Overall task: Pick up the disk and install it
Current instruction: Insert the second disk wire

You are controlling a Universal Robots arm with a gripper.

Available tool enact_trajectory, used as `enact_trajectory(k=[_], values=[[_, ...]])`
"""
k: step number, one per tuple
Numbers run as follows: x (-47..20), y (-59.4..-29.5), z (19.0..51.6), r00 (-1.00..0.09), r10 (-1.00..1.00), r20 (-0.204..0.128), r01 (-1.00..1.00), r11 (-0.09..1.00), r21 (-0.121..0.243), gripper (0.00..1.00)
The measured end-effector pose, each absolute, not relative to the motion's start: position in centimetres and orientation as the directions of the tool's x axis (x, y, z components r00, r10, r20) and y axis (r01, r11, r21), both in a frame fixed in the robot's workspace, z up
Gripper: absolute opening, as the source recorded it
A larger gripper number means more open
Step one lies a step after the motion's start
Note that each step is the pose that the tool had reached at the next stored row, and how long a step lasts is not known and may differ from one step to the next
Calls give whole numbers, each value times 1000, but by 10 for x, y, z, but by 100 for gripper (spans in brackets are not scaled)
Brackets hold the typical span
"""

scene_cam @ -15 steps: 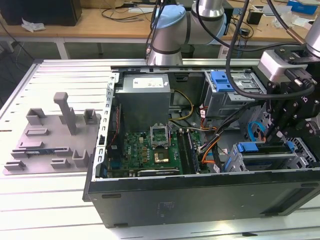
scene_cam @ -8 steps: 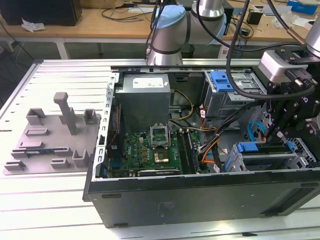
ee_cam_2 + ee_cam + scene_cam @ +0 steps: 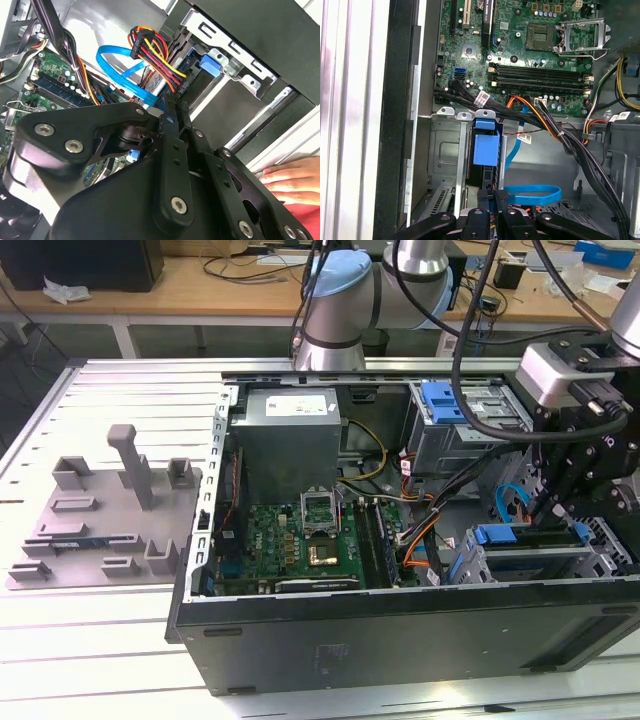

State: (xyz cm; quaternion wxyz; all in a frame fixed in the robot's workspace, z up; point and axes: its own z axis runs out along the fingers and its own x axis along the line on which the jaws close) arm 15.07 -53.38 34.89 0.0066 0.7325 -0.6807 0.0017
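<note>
One blue-framed disk at the tool.

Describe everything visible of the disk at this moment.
The disk stands on edge in the grey metal drive cage at a corner of the open computer case, seen edge-on, so its blue plastic carrier and tab show rather than the silver face. In the exterior view its blue bracket tops the cage. The gripper sits at its end, fingers close together around the carrier's edge.

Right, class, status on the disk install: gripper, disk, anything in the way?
Gripper at the disk, over the drive bay. Disk in its bay slot. Blue cable beside gripper; a person's hand by the case.
</note>
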Motion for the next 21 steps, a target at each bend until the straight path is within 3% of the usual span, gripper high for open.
enact_trajectory(k=[21], values=[[151,-532,345,74,-997,11,-997,-74,7,16]])
